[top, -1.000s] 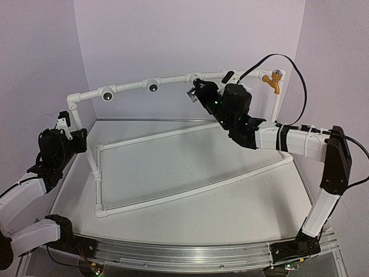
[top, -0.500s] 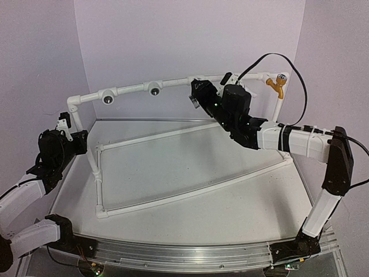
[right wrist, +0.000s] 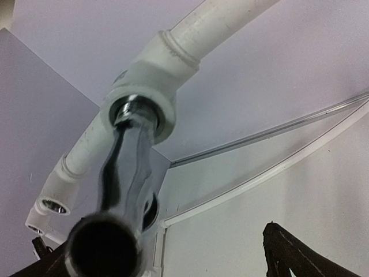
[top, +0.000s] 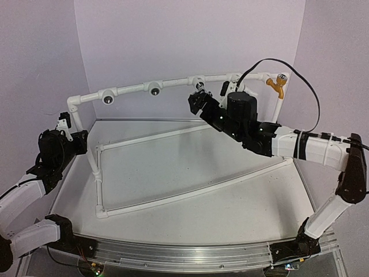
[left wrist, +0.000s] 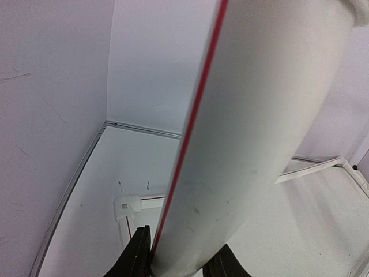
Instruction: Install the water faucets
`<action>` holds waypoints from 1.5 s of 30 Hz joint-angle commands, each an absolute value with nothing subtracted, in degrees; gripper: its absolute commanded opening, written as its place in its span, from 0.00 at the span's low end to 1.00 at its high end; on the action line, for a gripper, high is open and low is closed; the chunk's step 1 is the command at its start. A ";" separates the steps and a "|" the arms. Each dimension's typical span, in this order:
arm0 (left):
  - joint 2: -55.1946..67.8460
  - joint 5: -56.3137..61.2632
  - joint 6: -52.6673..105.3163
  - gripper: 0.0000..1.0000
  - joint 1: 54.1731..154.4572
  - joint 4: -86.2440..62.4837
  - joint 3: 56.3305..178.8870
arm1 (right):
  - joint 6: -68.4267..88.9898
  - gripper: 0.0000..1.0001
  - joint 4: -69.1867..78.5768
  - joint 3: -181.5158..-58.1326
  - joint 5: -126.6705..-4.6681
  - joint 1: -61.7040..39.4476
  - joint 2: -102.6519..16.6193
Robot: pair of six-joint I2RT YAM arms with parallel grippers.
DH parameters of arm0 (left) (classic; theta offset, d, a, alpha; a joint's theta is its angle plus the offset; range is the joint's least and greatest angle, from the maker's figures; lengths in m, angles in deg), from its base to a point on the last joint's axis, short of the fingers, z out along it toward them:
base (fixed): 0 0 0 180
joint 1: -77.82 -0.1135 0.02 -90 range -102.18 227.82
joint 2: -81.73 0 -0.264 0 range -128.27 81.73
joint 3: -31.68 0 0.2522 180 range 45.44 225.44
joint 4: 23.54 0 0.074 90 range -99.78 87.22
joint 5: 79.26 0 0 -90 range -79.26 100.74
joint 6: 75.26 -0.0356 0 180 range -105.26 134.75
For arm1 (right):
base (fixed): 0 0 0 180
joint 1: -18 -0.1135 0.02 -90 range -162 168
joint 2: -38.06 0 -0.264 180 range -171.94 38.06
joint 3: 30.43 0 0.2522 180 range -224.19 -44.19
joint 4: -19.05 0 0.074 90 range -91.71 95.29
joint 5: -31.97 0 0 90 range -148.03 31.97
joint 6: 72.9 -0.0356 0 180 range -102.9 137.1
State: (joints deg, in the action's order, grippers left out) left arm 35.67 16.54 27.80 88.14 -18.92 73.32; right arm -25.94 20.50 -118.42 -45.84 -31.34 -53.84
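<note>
Now the right claw point(top: 195, 104) has let go. A second ago it was clamped narrow on the silver faucet point(top: 200, 86) at the top rail; its jaws have since swung wide and it has backed off a little, down and toward the table point(top: 190, 219). The faucet has stayed behind in its tee fitting point(right wrist: 144, 75), just above and beyond the claw's tips and no longer touching them. That suggests this tap is seated and the hand is free for the next one.

Seen from the right wrist, the silver faucet is polished metal with a wavy, mirror-like body. Its threaded end is sunk into the white tee, and its dark round spout mouth points back at the camera.

Further along the rail, off to the right of the claw, the orange-yellow faucet point(top: 277, 82) sits at the corner. On the claw's other side, two empty tees point(top: 153, 88) show dark holes. A white tap is partly visible behind the right wrist.

The left claw point(top: 74, 137) is held narrow on an upright of the white pipe frame point(left wrist: 259, 115), apparently steadying it.
</note>
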 commanded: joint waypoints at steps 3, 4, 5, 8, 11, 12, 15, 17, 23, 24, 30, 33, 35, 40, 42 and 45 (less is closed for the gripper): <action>34.29 10.19 36.88 0.00 89.77 -16.11 73.18 | -14.97 0.98 11.15 -115.33 -49.12 -34.50 -42.52; 34.27 10.18 36.89 0.00 89.77 -16.11 73.13 | -12.91 0.98 9.46 -114.74 -50.78 -34.50 -41.08; 34.18 10.18 36.89 0.00 89.77 -16.09 73.13 | -9.06 0.98 7.82 -114.09 -52.74 -34.49 -39.93; 34.09 10.17 36.81 0.00 89.75 -16.08 73.21 | 4.98 0.98 -1.44 -114.11 -57.20 -34.54 -36.67; 34.02 10.18 36.69 0.00 89.75 -16.05 73.21 | 24.41 0.92 -13.33 -116.49 -57.03 -34.91 -34.96; 33.91 10.19 36.61 0.00 89.75 -16.07 73.26 | 31.11 0.90 -15.68 -117.09 -56.15 -35.07 -34.50; 33.59 10.16 36.43 0.00 89.76 -16.07 73.34 | 50.96 0.88 -17.26 -117.53 -51.33 -35.63 -33.06; 33.37 10.18 36.37 0.00 89.77 -16.08 73.39 | 61.21 0.90 -14.79 -117.92 -45.76 -35.65 -33.20; 33.14 10.14 36.07 0.00 89.77 -16.04 73.58 | 96.50 0.92 -0.63 -120.80 -29.63 -35.74 -38.94; 33.20 10.16 36.02 0.00 89.77 -16.07 73.59 | 101.51 0.93 3.12 -120.51 -29.07 -35.77 -39.25; 32.73 9.91 35.87 0.00 89.76 -16.08 73.53 | 120.35 0.92 11.19 -123.15 -30.22 -35.72 -44.62; 32.78 9.77 35.84 0.00 89.77 -16.05 73.61 | 127.03 0.91 19.36 -122.45 -31.78 -35.73 -47.69; 33.10 9.76 35.84 0.00 89.77 -16.07 73.48 | 129.72 0.90 21.14 -123.56 -31.94 -35.74 -49.62; 33.91 9.94 35.84 0.00 89.77 -15.95 73.23 | 133.32 0.87 23.77 -125.68 -32.14 -35.71 -53.57; 34.11 9.91 35.84 0.00 89.77 -15.98 73.22 | 133.53 0.84 24.80 -126.81 -31.99 -35.76 -54.95; 34.31 9.91 35.84 0.00 89.76 -15.94 73.21 | 134.86 0.80 27.63 -127.90 -30.92 -35.72 -57.22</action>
State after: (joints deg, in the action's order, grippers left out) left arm 34.97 16.71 27.72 88.16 -19.19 73.32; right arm 129.98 19.54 -123.66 -32.33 -35.56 -55.31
